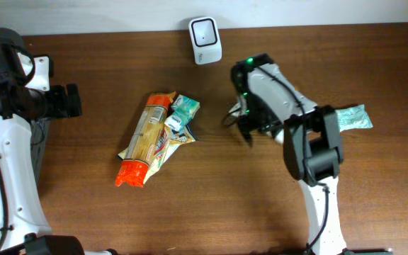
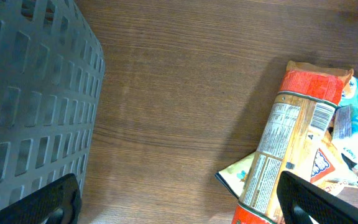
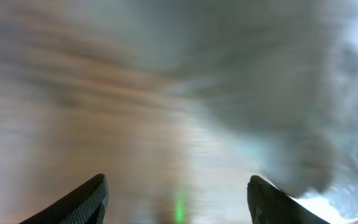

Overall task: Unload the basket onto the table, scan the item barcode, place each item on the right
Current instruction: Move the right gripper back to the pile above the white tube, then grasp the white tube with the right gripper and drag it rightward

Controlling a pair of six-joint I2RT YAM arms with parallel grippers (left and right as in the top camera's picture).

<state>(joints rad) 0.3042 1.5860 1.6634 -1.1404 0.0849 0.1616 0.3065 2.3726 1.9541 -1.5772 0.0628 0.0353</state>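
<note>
nearest to us the two arms flank the worktop [image 1: 232, 212]. the left tool [image 1: 76, 100] sits at the left edge beside a grey basket [image 2: 30, 93], its fingers [image 2: 42, 202] spread as wide as they go and holding nothing. it points right, toward the heap. the right tool [image 3: 179, 199] hangs over a white packet right of centre. its wrist view is smeared with blur, but the two fingers [image 3: 92, 199] stand well apart and we see nothing gripped between them.

between the tools lies the heap of items. the long pasta packet [image 1: 147, 138] lies flat, its long axis slanting from its orange end, near and left, up to its far right end. small teal packets [image 1: 183, 113] lean on that far end. a barcode [image 2: 321, 116] faces up near one end of the pasta packet, in the left wrist view. one more teal packet [image 1: 351, 117] lies apart, right of the right arm.

the heap lies left of the right tool and right of the left tool. we judge the right tool the nearer, close to the heap's far end.

farthest, at the back edge, stands the white scanner [image 1: 205, 30], beyond the heap and a little right of it, so an item must travel away from us.
</note>
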